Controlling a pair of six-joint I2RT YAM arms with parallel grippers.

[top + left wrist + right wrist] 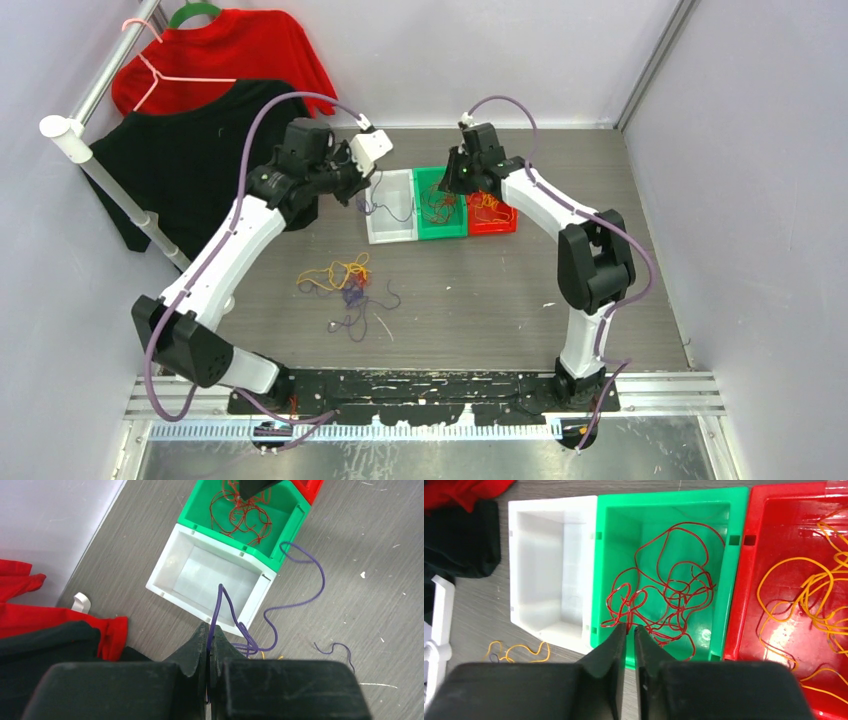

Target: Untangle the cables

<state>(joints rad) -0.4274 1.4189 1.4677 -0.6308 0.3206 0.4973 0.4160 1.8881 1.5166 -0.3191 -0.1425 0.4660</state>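
My left gripper (210, 628) is shut on a thin purple cable (299, 601), just before the near edge of the white bin (200, 575). The cable loops over that bin and hangs in the air. In the top view the left gripper (362, 190) is left of the white bin (390, 212). My right gripper (630, 627) hovers over the green bin (664, 495), its fingers a narrow gap apart and holding nothing. Red-brown cables (664, 590) lie tangled in the green bin. Orange cables (814, 595) lie in the red bin (739, 595). A tangle of orange (335, 275) and purple cables (355, 302) lies mid-table.
A clothes rail (110, 190) stands at the left with a red shirt (220, 60) and a black shirt (180, 160) hanging close to the left arm. The three bins stand side by side at the back. Grey walls close in the table.
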